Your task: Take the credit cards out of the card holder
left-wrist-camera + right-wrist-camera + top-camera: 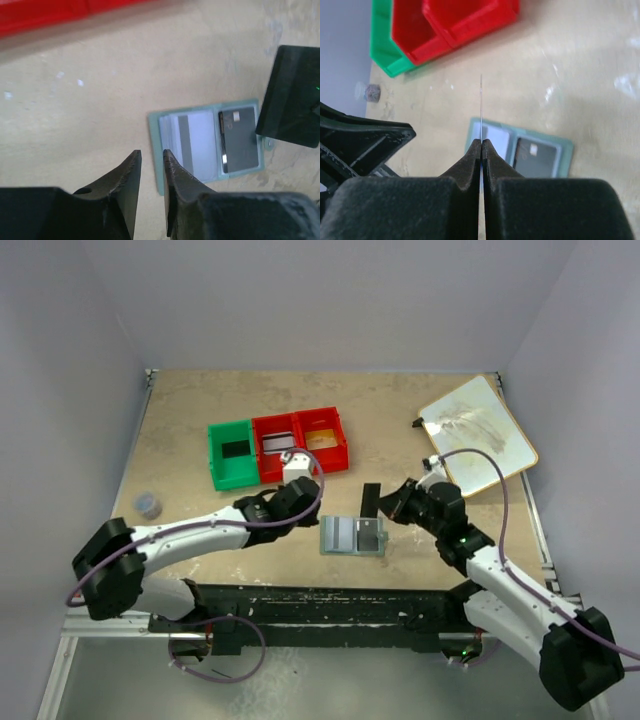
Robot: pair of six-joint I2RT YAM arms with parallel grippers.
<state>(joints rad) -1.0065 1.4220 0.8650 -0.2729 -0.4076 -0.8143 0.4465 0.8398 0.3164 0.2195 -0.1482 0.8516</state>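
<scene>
three credit cards point(241, 142), one card holder point(353, 536) lying open near the counter's point(200, 400) near edge. left end effector point(151, 165), fingers slightly apart and empty, just left of it. two cards sit half hidden in its pockets; right end effector point(481, 142) is clamped on the third card point(371, 501).
</scene>
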